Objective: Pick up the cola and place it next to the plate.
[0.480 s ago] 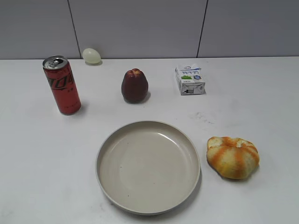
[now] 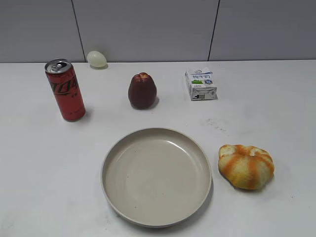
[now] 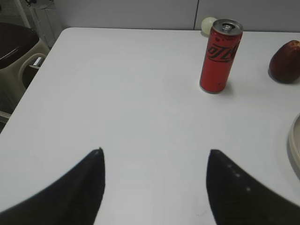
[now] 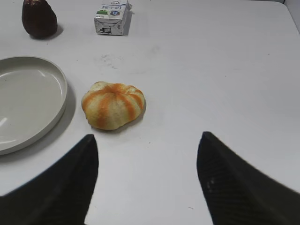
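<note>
While neither arm shows in the exterior view, you have the cola (image 2: 65, 90) standing upright at the upper left of that frame, well apart from the plate (image 2: 156, 176), which sits low in the centre. Behind the can, by the wall, lies a pale egg-shaped object (image 2: 97, 59). To the can's right you see the dark red fruit (image 2: 142, 91), then a small milk carton (image 2: 200, 84) at upper centre-right. At the lower right, just beside the plate's rim, rests a striped orange pumpkin-shaped bun (image 2: 246, 166). In your left wrist view, the left gripper (image 3: 154, 183) stands wide open over bare table, the can upright near the top right. Your right gripper (image 4: 147, 176) is likewise spread wide, holding nothing.
</note>
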Controlling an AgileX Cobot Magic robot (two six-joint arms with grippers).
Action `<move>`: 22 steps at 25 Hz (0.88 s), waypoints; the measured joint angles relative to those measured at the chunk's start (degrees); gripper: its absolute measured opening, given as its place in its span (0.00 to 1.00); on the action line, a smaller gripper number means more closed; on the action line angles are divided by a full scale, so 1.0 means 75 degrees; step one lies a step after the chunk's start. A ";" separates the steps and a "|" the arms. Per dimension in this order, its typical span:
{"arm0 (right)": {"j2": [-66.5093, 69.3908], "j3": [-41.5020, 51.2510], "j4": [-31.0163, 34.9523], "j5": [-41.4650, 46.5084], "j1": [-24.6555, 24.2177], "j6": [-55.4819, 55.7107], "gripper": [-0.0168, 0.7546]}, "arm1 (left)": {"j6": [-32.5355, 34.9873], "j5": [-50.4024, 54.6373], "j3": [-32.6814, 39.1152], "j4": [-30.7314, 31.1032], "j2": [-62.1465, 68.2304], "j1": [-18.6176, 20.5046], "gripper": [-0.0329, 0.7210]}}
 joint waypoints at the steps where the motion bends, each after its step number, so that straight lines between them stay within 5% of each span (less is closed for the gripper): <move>1: 0.0000 0.0000 0.0000 0.0000 0.0000 0.0000 0.71 | 0.0000 0.0000 0.0000 0.0000 0.0000 0.0000 0.72; 22: 0.0000 0.0000 0.0000 0.0000 0.0000 -0.0002 0.71 | 0.0000 0.0000 0.0000 -0.0015 0.0871 0.0000 0.71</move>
